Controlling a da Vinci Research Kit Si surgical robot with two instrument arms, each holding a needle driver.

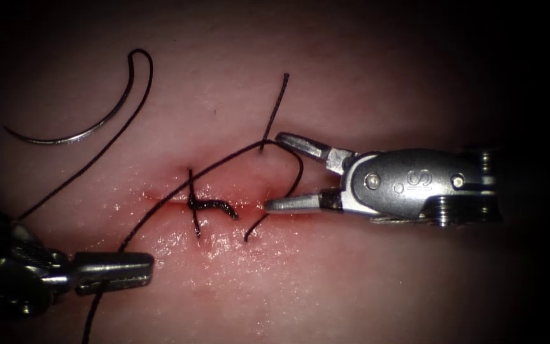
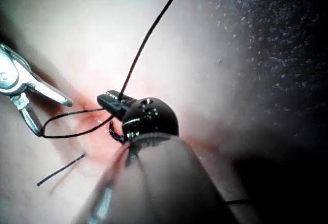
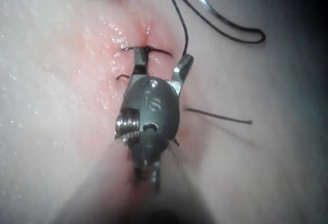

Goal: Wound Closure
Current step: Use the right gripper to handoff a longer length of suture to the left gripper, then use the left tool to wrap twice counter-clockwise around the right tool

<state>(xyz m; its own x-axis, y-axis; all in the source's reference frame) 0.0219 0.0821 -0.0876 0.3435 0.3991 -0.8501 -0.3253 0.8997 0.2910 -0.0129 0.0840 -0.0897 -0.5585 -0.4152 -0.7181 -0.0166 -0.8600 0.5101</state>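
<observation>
The curved needle (image 1: 71, 130) lies free on the tissue (image 1: 364, 280) at the upper left, out of the tissue and held by neither tool; it is also in the right wrist view (image 3: 225, 25). My left tool (image 1: 117, 269) sits at the lower left, below the cut (image 1: 160, 200), shut on the thread (image 1: 179, 188). This strand rises to the right and loops (image 1: 299, 169) between the jaws of my right tool (image 1: 275, 171), which stands open at the cut's right part, holding nothing. A dark knot (image 1: 211, 206) sits on the cut.
A cut end of thread (image 1: 276, 108) sticks up above the loop, and is seen lying loose (image 3: 220, 116) beside the right tool (image 3: 161, 62). A second strand (image 1: 84, 165) runs from the needle's tail down to the left. Red fluid wets the cut's edges.
</observation>
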